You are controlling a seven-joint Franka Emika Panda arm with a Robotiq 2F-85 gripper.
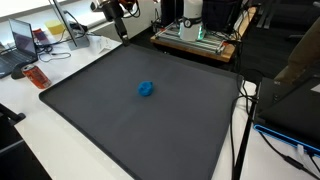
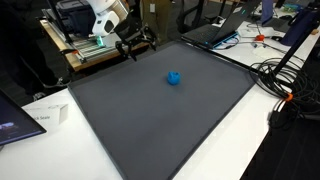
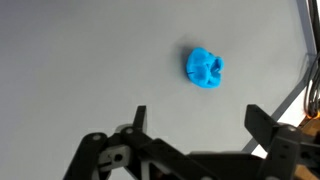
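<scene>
Wrist view: a dark mat fills the frame. At bottom centre the gripper is released, jaws wide, grasping nothing. The blue object, upper right of centre, lies on the mat, clear of the gripper. Its kind is indistinct, and the gripper's body is cut off below.

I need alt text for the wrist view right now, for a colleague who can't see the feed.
A small blue crumpled object lies on a dark grey mat, untouched. The open tool shows at the bottom edge, its two fingers spread and clear of the object, which sits ahead of the gap between them.
</scene>
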